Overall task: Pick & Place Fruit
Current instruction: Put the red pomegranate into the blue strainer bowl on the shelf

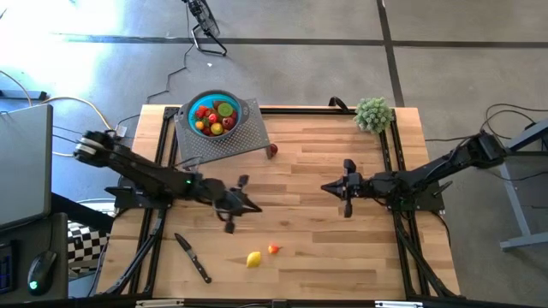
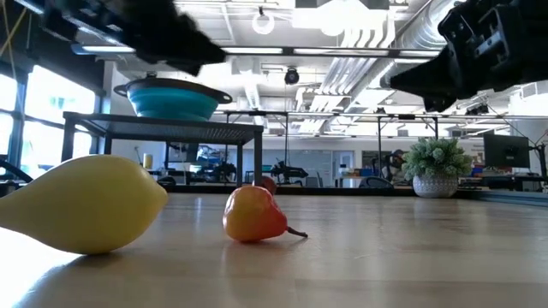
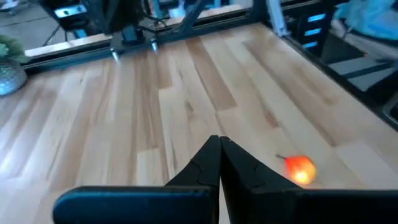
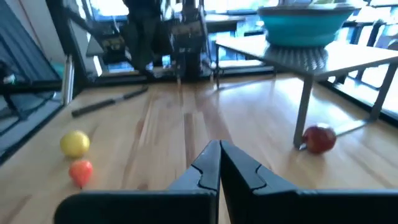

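Note:
A teal bowl [image 1: 214, 115] holding several fruits stands on a grey mesh stand [image 1: 224, 139] at the table's far left. A red fruit [image 1: 272, 150] lies on the table beside the stand's leg. Near the front edge lie a yellow fruit [image 1: 253, 259] and a small orange-red one [image 1: 273, 249]. My left gripper [image 1: 254, 208] is shut and empty, hovering left of centre; the orange-red fruit [image 3: 300, 168] lies well below its tips, nearer the front edge. My right gripper [image 1: 326, 187] is shut and empty, right of centre, pointing toward the left. Its wrist view shows the red fruit [image 4: 319, 138] and the bowl [image 4: 305, 25].
A black-handled knife [image 1: 193, 257] lies near the front left. A fuzzy green plant ball [image 1: 373, 114] sits at the far right corner. Black frame rails [image 1: 390, 145] run along the table's sides. Bare wood lies between the two grippers.

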{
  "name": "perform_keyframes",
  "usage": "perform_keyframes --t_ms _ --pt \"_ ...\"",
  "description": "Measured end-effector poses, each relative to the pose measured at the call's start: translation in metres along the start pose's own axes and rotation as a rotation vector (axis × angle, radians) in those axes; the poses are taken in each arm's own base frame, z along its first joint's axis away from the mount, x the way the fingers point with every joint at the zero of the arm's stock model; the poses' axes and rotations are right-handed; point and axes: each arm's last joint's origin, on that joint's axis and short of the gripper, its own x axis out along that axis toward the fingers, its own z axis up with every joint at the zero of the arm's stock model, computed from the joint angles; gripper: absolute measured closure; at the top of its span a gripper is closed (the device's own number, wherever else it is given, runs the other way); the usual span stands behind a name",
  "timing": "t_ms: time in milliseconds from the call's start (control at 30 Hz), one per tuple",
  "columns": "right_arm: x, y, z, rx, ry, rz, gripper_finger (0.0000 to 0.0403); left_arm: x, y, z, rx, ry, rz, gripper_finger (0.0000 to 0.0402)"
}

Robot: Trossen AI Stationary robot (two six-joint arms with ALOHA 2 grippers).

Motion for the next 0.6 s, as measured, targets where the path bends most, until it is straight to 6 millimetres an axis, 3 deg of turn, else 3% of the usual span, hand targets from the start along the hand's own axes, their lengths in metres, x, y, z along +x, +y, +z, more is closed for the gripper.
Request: perform_keyframes --t_ms 333,600 --pt "0.004 -0.011 0.011 0.021 -0.087 -0.056 0.0401 -0.072 -0.002 -0.023 0.016 -0.123 -0.085 0.0401" --pt "0.028 -0.013 0.044 0.019 -0.069 -0.112 0.0401 -0.113 -0.005 -0.05 -0.005 -0.238 -0.1 0.0401"
